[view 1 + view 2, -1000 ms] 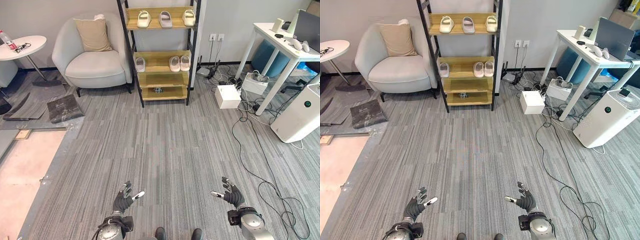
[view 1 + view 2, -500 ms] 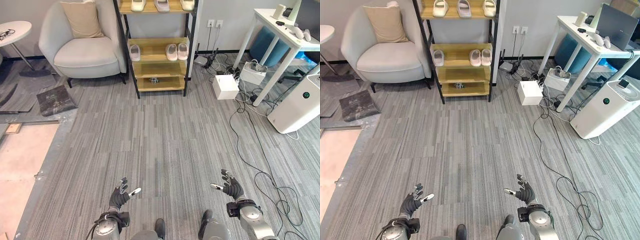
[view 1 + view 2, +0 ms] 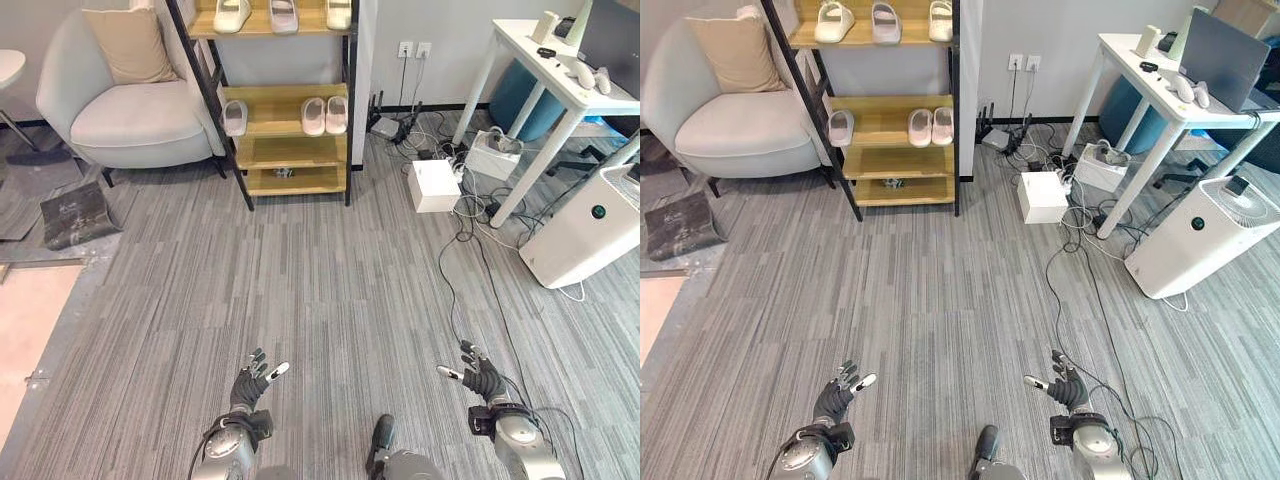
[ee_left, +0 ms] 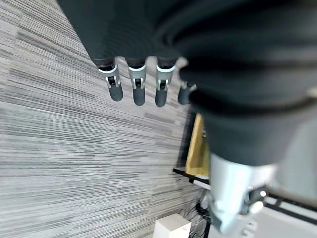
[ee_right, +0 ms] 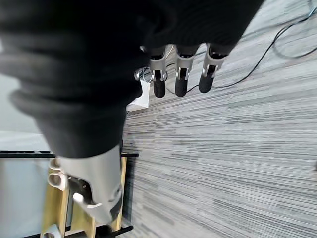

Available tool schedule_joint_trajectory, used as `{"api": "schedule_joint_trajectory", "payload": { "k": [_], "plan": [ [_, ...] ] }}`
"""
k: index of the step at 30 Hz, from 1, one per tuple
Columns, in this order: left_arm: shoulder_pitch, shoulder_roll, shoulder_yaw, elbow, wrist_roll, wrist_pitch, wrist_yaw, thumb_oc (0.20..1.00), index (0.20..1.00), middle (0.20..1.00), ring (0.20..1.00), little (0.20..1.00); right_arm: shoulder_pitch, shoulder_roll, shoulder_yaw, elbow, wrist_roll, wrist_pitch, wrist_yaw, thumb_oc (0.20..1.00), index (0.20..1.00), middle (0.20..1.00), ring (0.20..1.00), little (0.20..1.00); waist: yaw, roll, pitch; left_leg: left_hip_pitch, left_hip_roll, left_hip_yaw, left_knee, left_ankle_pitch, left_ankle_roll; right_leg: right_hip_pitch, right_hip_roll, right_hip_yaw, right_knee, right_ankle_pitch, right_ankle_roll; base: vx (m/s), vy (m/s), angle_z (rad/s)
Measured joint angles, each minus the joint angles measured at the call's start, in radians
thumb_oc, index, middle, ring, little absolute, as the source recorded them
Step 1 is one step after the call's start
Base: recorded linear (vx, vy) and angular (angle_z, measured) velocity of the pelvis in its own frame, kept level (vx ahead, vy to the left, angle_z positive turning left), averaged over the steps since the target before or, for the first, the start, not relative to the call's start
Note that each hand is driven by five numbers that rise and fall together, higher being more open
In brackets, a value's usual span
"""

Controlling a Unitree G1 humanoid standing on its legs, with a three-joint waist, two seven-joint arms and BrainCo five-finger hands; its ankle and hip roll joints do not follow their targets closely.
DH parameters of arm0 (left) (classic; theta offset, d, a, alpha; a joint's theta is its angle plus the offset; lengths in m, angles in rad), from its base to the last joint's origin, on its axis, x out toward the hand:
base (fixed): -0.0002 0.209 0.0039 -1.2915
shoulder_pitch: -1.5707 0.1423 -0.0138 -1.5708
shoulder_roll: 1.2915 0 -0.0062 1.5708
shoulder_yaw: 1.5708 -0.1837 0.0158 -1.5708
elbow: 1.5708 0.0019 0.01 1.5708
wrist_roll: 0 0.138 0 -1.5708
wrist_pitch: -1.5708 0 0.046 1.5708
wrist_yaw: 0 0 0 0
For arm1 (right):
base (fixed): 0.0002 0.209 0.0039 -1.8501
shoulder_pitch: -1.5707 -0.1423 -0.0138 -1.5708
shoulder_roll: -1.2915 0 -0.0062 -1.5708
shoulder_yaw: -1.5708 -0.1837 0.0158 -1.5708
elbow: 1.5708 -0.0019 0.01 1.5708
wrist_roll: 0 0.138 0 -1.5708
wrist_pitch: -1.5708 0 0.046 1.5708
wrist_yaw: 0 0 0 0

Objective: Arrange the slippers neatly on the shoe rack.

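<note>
My left robot hand (image 3: pixel 249 381) hangs low over the grey striped carpet floor (image 3: pixel 320 280) with fingers spread and straight, holding nothing; my right robot hand (image 3: pixel 479 377) hangs the same way, loose and empty. The pale slippers lie well apart from both, far ahead on the black-framed wooden shoe rack (image 3: pixel 288 150) against the wall: three pale slippers on the top shelf (image 3: pixel 283 14), and on the middle shelf a single pale slipper (image 3: pixel 235 117) at the left plus a pale pair (image 3: pixel 324 114) side by side toward the right. A light grey armchair (image 3: pixel 125 115) with a beige cushion stands just beside the rack, and a white desk (image 3: pixel 560 75) stands off to the right.
</note>
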Motion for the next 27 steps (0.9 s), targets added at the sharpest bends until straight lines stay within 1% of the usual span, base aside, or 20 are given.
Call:
{"api": "schedule_joint_trajectory", "payload": {
  "k": [2, 3, 4, 5, 6, 7, 9, 11, 12, 13, 15, 16, 18, 19, 21, 23, 24, 25, 26, 27],
  "plan": [
    [-0.007, 0.0, -0.001, -0.005, 0.0, -0.002, -0.004, 1.0, 1.0, 1.0, 1.0, 1.0, 0.005, -0.006, -0.002, 0.003, 0.001, 0.0, 0.0, 1.0, 1.0, 1.0, 1.0, 1.0, 0.0, 0.006, 0.001, -0.044, -0.009, 0.005, 0.052, 0.001, 0.003, 0.012, 0.008, 0.0, -0.007, -0.019, -0.012, 0.25, -0.031, 0.14],
    [-0.023, 0.008, 0.001, -0.003, 0.0, -0.002, -0.003, 1.0, 1.0, 1.0, 1.0, 1.0, 0.003, 0.004, -0.001, 0.003, 0.01, 0.003, -0.001, 1.0, 1.0, 1.0, 1.0, 1.0, 0.005, -0.015, 0.011, -0.07, -0.005, 0.034, 0.023, -0.034, 0.039, 0.029, 0.002, -0.003, -0.021, -0.038, -0.032, 0.37, 0.036, 0.38],
    [-0.028, 0.02, 0.001, -0.005, 0.0, -0.002, -0.003, 1.0, 1.0, 1.0, 1.0, 1.0, -0.007, 0.02, 0.003, 0.002, 0.018, 0.003, -0.003, 1.0, 1.0, 1.0, 1.0, 1.0, 0.01, -0.036, 0.018, -0.07, 0.001, 0.089, -0.155, -0.065, 0.085, 0.03, -0.005, 0.0, -0.027, -0.062, -0.012, 0.47, 0.09, 0.37],
    [-0.035, 0.025, 0.0, -0.006, 0.0, -0.002, -0.003, 1.0, 1.0, 1.0, 1.0, 1.0, -0.012, 0.025, 0.006, 0.001, 0.018, 0.003, -0.003, 1.0, 1.0, 1.0, 1.0, 1.0, 0.011, -0.047, 0.023, -0.047, -0.003, 0.114, -0.299, -0.061, 0.109, 0.031, -0.009, 0.001, -0.024, -0.056, -0.015, 0.3, 0.125, 0.13],
    [-0.041, 0.027, 0.001, -0.003, 0.0, 0.0, -0.003, 1.0, 1.0, 1.0, 1.0, 1.0, -0.028, 0.026, 0.015, 0.003, 0.018, 0.001, -0.002, 1.0, 1.0, 1.0, 1.0, 1.0, 0.022, -0.05, 0.036, -0.06, 0.007, 0.121, -0.447, -0.016, 0.123, 0.042, -0.001, 0.004, -0.021, -0.053, -0.01, 0.21, 0.092, -0.11],
    [-0.034, 0.028, 0.001, -0.002, 0.0, 0.001, -0.003, 1.0, 1.0, 1.0, 1.0, 1.0, -0.031, 0.025, 0.022, 0.002, 0.018, 0.0, -0.003, 1.0, 1.0, 1.0, 1.0, 1.0, 0.027, -0.047, 0.035, -0.063, 0.018, 0.126, -0.505, 0.013, 0.127, 0.048, 0.007, 0.004, -0.023, -0.057, -0.002, 0.31, 0.138, -0.18],
    [-0.028, 0.03, -0.002, 0.007, 0.004, 0.01, -0.002, 1.0, 1.0, 1.0, 1.0, 1.0, -0.035, 0.025, 0.031, 0.007, 0.017, -0.014, -0.006, 1.0, 1.0, 1.0, 1.0, 1.0, 0.033, -0.014, 0.041, -0.136, 0.073, 0.145, -0.618, 0.098, 0.095, 0.086, 0.03, -0.001, -0.028, -0.097, 0.046, 0.33, 0.168, -0.09],
    [-0.033, 0.03, -0.001, 0.012, 0.005, 0.013, -0.001, 1.0, 1.0, 1.0, 1.0, 1.0, -0.032, 0.02, 0.029, 0.006, 0.017, -0.014, -0.005, 1.0, 1.0, 1.0, 1.0, 1.0, 0.04, 0.008, 0.048, -0.165, 0.092, 0.156, -0.606, 0.101, 0.104, 0.116, 0.021, 0.008, -0.027, -0.108, 0.08, 0.34, 0.196, -0.31],
    [-0.025, 0.035, 0.003, 0.013, 0.006, 0.016, -0.002, 1.0, 1.0, 1.0, 1.0, 1.0, -0.028, 0.024, 0.03, 0.006, 0.017, -0.012, -0.006, 1.0, 1.0, 1.0, 1.0, 1.0, 0.043, 0.014, 0.044, -0.159, 0.086, 0.153, -0.582, 0.144, 0.108, 0.134, 0.005, 0.024, -0.027, -0.118, 0.1, 0.47, 0.314, -0.56],
    [-0.008, 0.042, 0.003, 0.006, 0.005, 0.017, 0.003, 1.0, 1.0, 1.0, 1.0, 1.0, -0.015, 0.033, 0.034, 0.003, 0.016, -0.013, -0.003, 1.0, 1.0, 1.0, 1.0, 1.0, 0.055, -0.002, 0.034, -0.152, 0.049, 0.16, -0.558, 0.15, 0.107, 0.134, -0.023, 0.084, -0.027, -0.137, 0.12, 0.35, 0.242, -0.43],
    [-0.001, 0.077, 0.012, -0.016, 0.005, 0.016, 0.005, 1.0, 1.0, 1.0, 1.0, 1.0, -0.008, 0.043, 0.041, -0.004, 0.015, -0.013, -0.002, 1.0, 1.0, 1.0, 1.0, 1.0, 0.065, -0.04, 0.01, -0.137, -0.028, 0.164, -0.546, 0.153, 0.116, 0.147, -0.092, 0.115, -0.012, -0.158, 0.132, 0.4, 0.332, -0.23],
    [-0.016, 0.1, 0.012, -0.02, 0.006, 0.014, 0.004, 1.0, 1.0, 1.0, 1.0, 1.0, -0.009, 0.06, 0.032, -0.006, 0.016, -0.014, -0.002, 1.0, 1.0, 1.0, 1.0, 1.0, 0.067, -0.053, 0.005, -0.123, -0.063, 0.183, -0.541, 0.137, 0.163, 0.133, -0.122, 0.13, 0.075, -0.134, 0.153, 0.33, 0.309, -0.14],
    [-0.014, 0.104, 0.012, -0.014, 0.007, 0.014, 0.005, 1.0, 1.0, 1.0, 1.0, 1.0, -0.02, 0.074, 0.03, -0.007, 0.016, -0.013, -0.002, 1.0, 1.0, 1.0, 1.0, 1.0, 0.078, -0.041, 0.004, -0.1, -0.075, 0.204, -0.544, 0.14, 0.209, 0.083, -0.162, 0.129, 0.192, -0.147, 0.174, 0.16, 0.199, -0.21],
    [-0.023, 0.12, 0.013, -0.014, 0.007, 0.012, 0.006, 1.0, 1.0, 1.0, 1.0, 1.0, -0.039, 0.085, 0.044, -0.008, 0.015, -0.013, 0.001, 1.0, 1.0, 1.0, 1.0, 1.0, 0.082, -0.032, 0.004, -0.081, -0.089, 0.215, -0.545, 0.12, 0.238, 0.029, -0.192, 0.148, 0.325, -0.137, 0.196, 0.25, 0.276, -0.09],
    [-0.015, 0.12, 0.004, -0.011, 0.008, 0.013, 0.006, 1.0, 1.0, 1.0, 1.0, 1.0, -0.046, 0.091, 0.061, -0.01, 0.015, -0.012, 0.002, 1.0, 1.0, 1.0, 1.0, 1.0, 0.074, -0.024, 0.008, -0.048, -0.11, 0.208, -0.544, 0.102, 0.268, -0.044, -0.239, 0.153, 0.512, -0.138, 0.212, 0.38, 0.314, 0.11],
    [-0.004, 0.118, -0.001, -0.016, 0.009, 0.015, 0.005, 1.0, 1.0, 1.0, 1.0, 1.0, -0.044, 0.097, 0.066, -0.008, 0.013, -0.011, 0.004, 1.0, 1.0, 1.0, 1.0, 1.0, 0.072, -0.022, 0.01, 0.004, -0.127, 0.209, -0.575, 0.096, 0.288, -0.113, -0.275, 0.184, 0.678, -0.098, 0.223, 0.3, 0.151, 0.07],
    [0.007, 0.114, -0.001, -0.018, 0.009, 0.015, 0.005, 1.0, 1.0, 1.0, 1.0, 1.0, -0.039, 0.098, 0.065, -0.015, 0.012, -0.012, 0.004, 1.0, 1.0, 1.0, 1.0, 1.0, 0.06, -0.014, 0.008, 0.027, -0.128, 0.199, -0.588, 0.095, 0.299, -0.13, -0.269, 0.182, 0.688, -0.156, 0.246, 0.22, 0.049, 0.13],
    [0.008, 0.115, -0.001, -0.021, 0.009, 0.016, 0.005, 1.0, 1.0, 1.0, 1.0, 1.0, -0.034, 0.098, 0.066, -0.016, 0.012, -0.012, 0.004, 1.0, 1.0, 1.0, 1.0, 1.0, 0.055, -0.014, 0.012, 0.041, -0.132, 0.197, -0.597, 0.088, 0.302, -0.144, -0.265, 0.165, 0.665, -0.183, 0.247, 0.46, 0.02, 0.09],
    [0.01, 0.113, 0.0, -0.023, 0.009, 0.016, 0.005, 1.0, 1.0, 1.0, 1.0, 1.0, -0.035, 0.098, 0.063, -0.014, 0.013, -0.009, 0.005, 1.0, 1.0, 1.0, 1.0, 1.0, 0.05, -0.016, 0.017, 0.064, -0.134, 0.199, -0.613, 0.089, 0.315, -0.155, -0.25, 0.102, 0.561, -0.211, 0.23, 0.26, -0.04, -0.03],
    [0.008, 0.109, -0.001, -0.022, 0.009, 0.016, 0.004, 1.0, 1.0, 1.0, 1.0, 1.0, -0.032, 0.096, 0.062, -0.015, 0.013, -0.01, 0.005, 1.0, 1.0, 1.0, 1.0, 1.0, 0.038, -0.005, 0.025, 0.071, -0.135, 0.196, -0.617, 0.075, 0.308, -0.17, -0.23, 0.081, 0.471, -0.206, 0.23, 0.34, -0.061, -0.12]
  ]
}}
